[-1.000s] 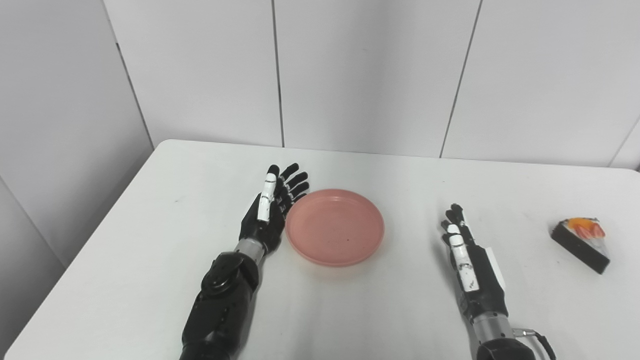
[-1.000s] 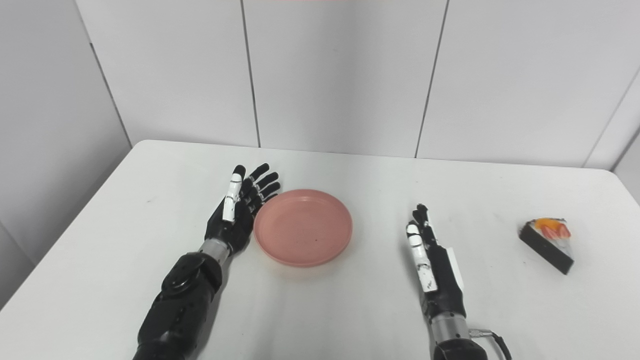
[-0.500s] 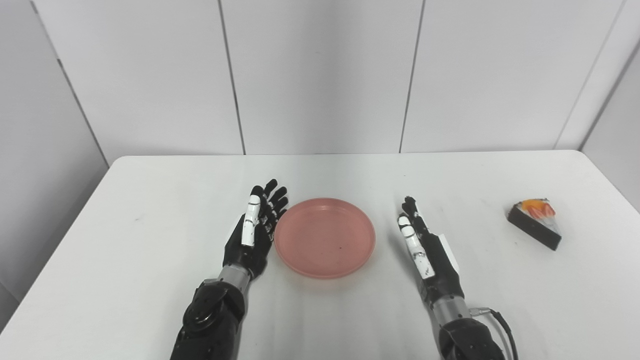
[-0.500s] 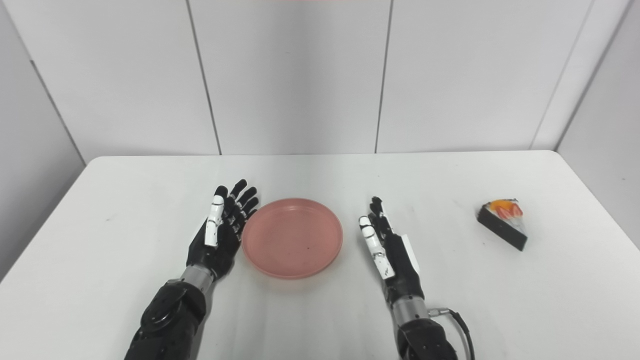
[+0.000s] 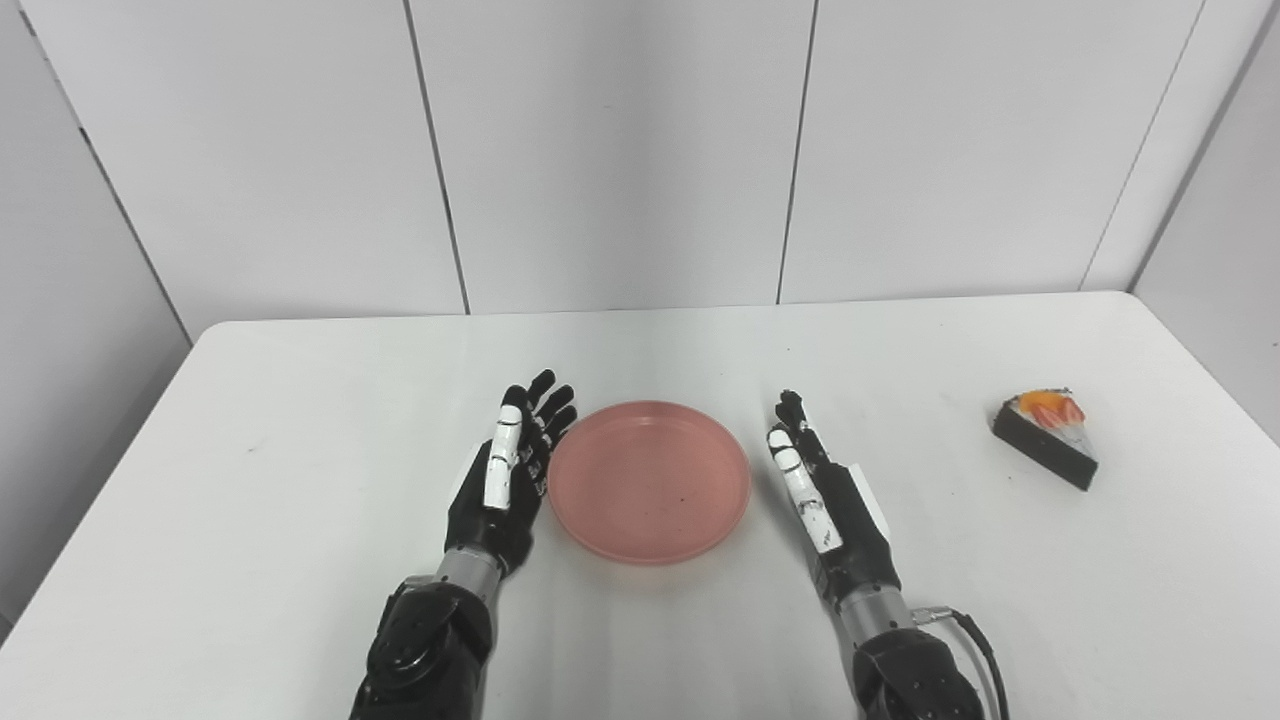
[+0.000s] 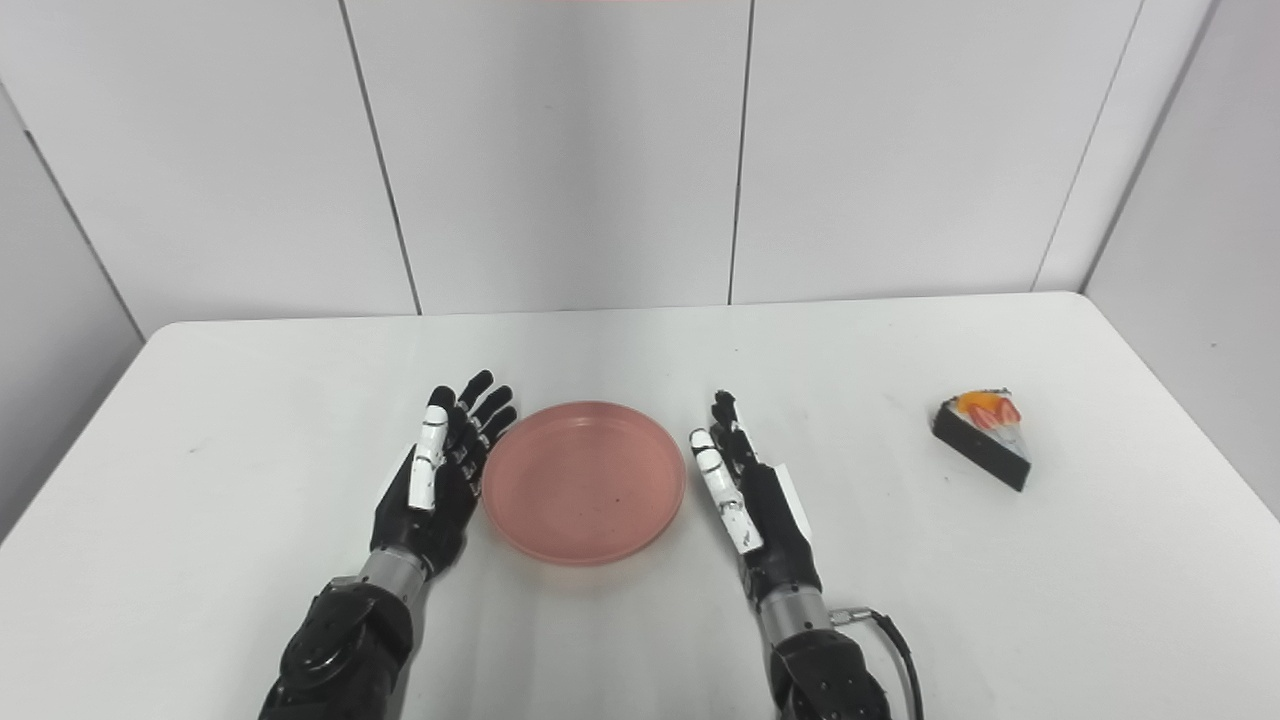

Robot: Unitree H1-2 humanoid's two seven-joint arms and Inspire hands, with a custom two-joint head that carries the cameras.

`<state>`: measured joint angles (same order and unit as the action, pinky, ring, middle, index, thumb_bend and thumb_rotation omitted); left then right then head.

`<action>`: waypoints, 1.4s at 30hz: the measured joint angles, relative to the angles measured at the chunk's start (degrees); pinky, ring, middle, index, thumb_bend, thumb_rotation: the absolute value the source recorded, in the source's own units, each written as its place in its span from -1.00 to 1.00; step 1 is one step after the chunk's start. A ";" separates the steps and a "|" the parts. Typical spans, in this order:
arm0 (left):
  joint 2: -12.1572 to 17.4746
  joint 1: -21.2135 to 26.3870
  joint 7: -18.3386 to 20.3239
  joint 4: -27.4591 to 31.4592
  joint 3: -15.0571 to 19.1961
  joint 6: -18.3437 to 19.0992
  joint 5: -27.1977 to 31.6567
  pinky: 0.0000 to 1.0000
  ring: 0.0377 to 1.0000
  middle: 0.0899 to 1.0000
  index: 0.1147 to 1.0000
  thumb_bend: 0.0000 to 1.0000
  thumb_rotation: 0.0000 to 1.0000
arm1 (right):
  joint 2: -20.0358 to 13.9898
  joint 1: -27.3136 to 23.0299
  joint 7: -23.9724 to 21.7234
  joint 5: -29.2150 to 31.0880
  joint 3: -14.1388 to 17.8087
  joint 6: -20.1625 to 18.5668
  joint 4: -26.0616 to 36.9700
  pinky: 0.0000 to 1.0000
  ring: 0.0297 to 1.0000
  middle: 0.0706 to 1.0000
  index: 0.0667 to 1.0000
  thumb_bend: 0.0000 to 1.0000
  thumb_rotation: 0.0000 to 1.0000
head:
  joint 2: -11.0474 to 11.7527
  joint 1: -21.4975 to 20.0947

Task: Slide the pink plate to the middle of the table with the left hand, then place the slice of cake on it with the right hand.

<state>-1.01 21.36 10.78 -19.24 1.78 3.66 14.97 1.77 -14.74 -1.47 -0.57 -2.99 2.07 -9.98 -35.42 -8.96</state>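
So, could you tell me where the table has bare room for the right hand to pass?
Bare table runs between the right hand and the slice of cake, and along the far edge behind the pink plate. The middle is crowded: the left hand and the right hand flank the plate closely.

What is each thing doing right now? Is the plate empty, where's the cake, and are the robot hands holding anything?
pink plate: empty, flat on the table, between the two hands.
slice of cake: on the table far to the right, not on the plate.
left robot hand: open, fingers at the plate's left rim, holding nothing.
right robot hand: open, just right of the plate, holding nothing.
table: white, holding everything.
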 measured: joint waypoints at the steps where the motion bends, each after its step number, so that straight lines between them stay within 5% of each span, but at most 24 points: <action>1: 0.00 -0.06 0.02 0.09 -0.12 -0.03 -0.12 0.99 0.93 0.87 0.86 0.21 1.00 | 0.00 0.00 0.00 -0.02 -0.01 0.00 0.01 1.00 1.00 1.00 1.00 0.10 0.80 | 0.00 0.00; 20: 0.64 -0.52 2.01 -0.88 -1.79 -2.98 -1.60 0.99 0.95 0.89 0.88 0.26 1.00 | -0.51 -1.27 1.55 -2.06 1.45 0.04 0.15 0.98 0.94 0.96 0.98 0.17 0.71 | 0.61 -4.47; 26: 1.24 -0.50 2.55 -0.90 -2.00 -3.06 -1.47 0.96 0.93 0.87 0.86 0.25 1.00 | -2.64 -5.74 5.33 -6.60 3.72 -0.64 1.53 0.80 0.85 0.84 0.89 0.09 0.25 | 1.05 -6.50; 33: 2.07 -0.33 3.52 -1.44 -2.02 -3.51 -1.33 0.91 0.91 0.86 0.84 0.32 1.00 | -7.06 -8.58 7.67 -11.08 6.79 -6.88 5.27 0.77 0.79 0.77 0.80 0.16 -0.35 | 1.41 -10.10; 42: 2.96 1.46 6.33 -4.74 -0.77 -4.73 0.02 0.87 0.87 0.83 0.80 0.33 1.00 | -12.47 -11.14 9.25 -16.98 8.36 -14.52 8.17 0.58 0.69 0.69 0.72 0.24 -0.52 | 2.64 -16.17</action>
<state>1.95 22.83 17.11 -23.99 1.00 -1.07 14.99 -10.70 -25.88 7.78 -17.56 5.37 -12.45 -1.81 -32.78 -25.14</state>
